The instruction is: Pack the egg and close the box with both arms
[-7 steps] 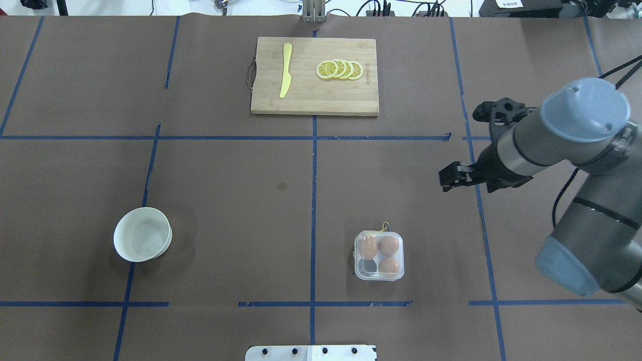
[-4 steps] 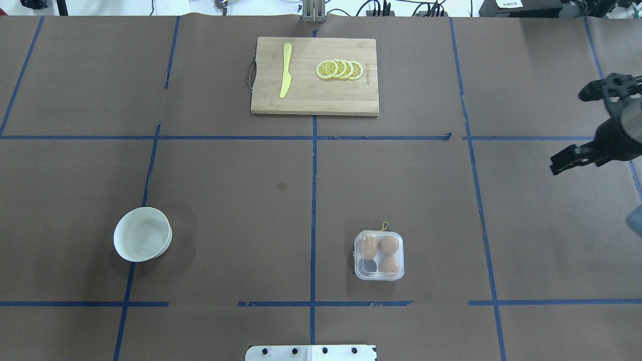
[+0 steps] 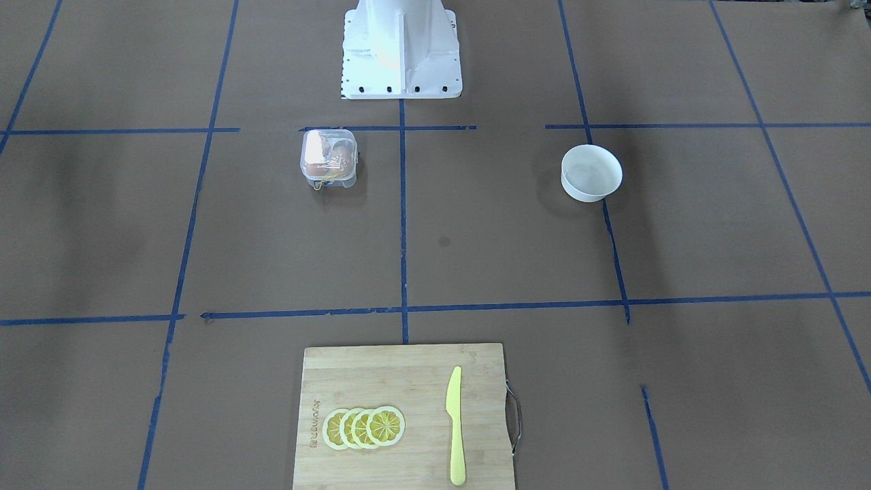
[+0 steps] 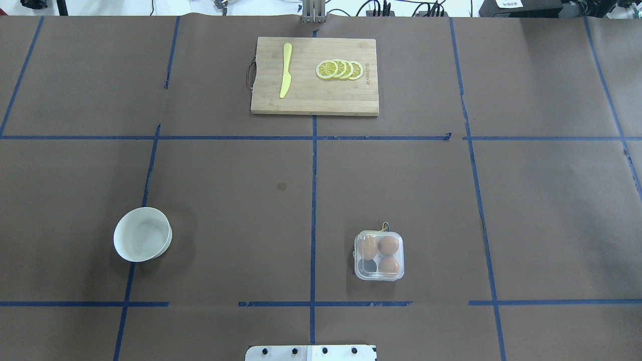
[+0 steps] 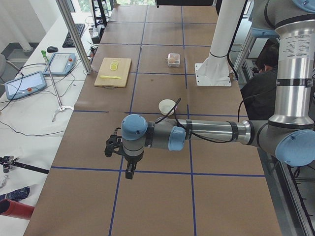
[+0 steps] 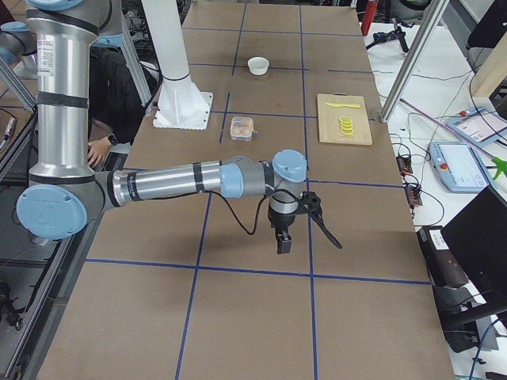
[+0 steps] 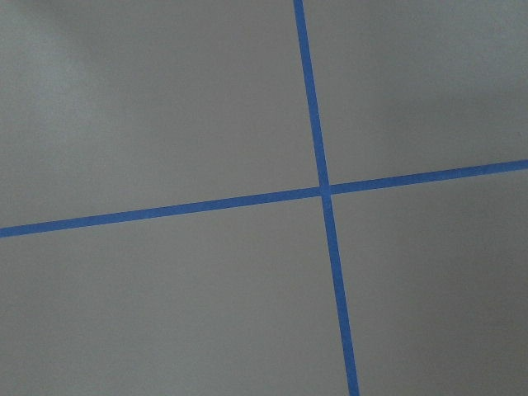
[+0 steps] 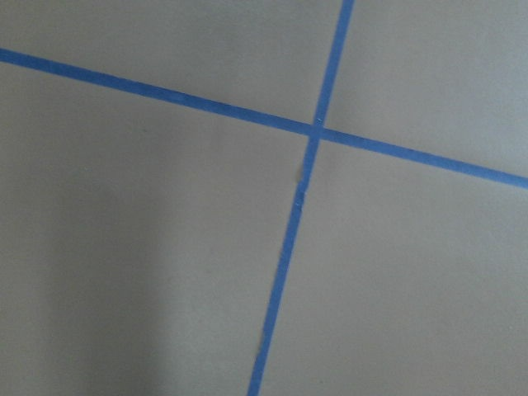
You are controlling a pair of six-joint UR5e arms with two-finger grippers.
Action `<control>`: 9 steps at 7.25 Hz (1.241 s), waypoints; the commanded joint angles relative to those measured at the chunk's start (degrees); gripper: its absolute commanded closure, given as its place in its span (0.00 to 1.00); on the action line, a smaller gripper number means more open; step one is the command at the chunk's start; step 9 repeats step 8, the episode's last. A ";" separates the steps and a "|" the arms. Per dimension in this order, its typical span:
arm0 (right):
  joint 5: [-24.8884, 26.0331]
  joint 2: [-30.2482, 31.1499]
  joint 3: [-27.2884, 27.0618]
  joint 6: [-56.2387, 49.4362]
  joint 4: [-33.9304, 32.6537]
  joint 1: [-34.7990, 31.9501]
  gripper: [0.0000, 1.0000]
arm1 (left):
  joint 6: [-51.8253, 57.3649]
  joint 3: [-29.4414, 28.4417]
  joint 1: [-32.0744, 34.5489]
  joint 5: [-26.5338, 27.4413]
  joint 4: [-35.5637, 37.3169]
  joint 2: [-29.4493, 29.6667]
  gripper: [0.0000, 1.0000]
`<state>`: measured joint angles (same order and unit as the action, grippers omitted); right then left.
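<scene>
Nothing steadies the box, so it could pop open if half-latched; whether the left fingers or right fingers are open, I can't tell.

Orange-brown eggs in clear box, white bowl, yellow knife, blue-gridded brown table

Eggs lie in the box, bowl well left.
</scene>
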<state>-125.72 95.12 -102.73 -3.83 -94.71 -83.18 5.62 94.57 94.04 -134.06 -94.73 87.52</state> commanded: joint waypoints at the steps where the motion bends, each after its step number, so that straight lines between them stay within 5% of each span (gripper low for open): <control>1: -0.04 2.43 1.39 -1.62 -0.57 -2.25 0.00 | 0.00 0.00 0.00 0.02 0.16 -0.06 0.00; 9: 0.04 2.44 1.83 -0.92 0.05 -2.17 0.00 | 0.00 -0.09 -0.09 0.02 0.16 -0.59 0.00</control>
